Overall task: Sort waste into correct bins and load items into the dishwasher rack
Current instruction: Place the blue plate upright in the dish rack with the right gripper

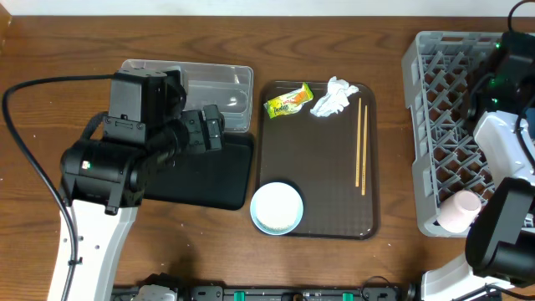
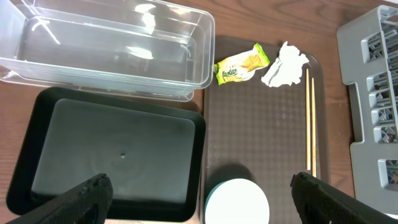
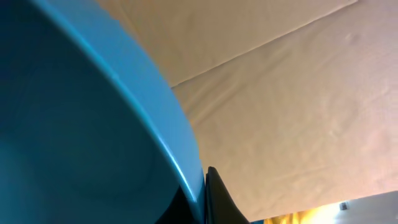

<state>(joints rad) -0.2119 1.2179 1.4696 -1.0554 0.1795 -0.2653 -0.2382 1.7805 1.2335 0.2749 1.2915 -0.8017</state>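
The right gripper (image 3: 206, 198) appears clamped on the rim of the large blue bowl (image 3: 74, 124): in the right wrist view 1 dark finger lies against the outside of the rim, while the other shows in part, inside the bowl. The overhead view puts that arm above the far side of the dishwasher rack (image 1: 435, 100), so loading the bowl looks like the step in hand. The bowl itself cannot be seen from above.

To do it well, the arm should probably tip the bowl on edge and lower it into a free row of dividers, well away from the pink cup (image 1: 460, 211) sitting at the near corner. It should let go only once the rim is seated in the lattice, or the bowl may roll.

The left gripper (image 2: 202, 196) is spread wide and holds nothing, hovering above the black tray (image 2: 118, 155) beside the clear tub (image 2: 112, 56). On the brown serving tray (image 1: 326, 192) lie the snack wrapper (image 1: 289, 101), the tissue (image 1: 334, 98), the 2 chopsticks (image 1: 361, 146) and the white bowl (image 1: 277, 207), none of them sorted yet
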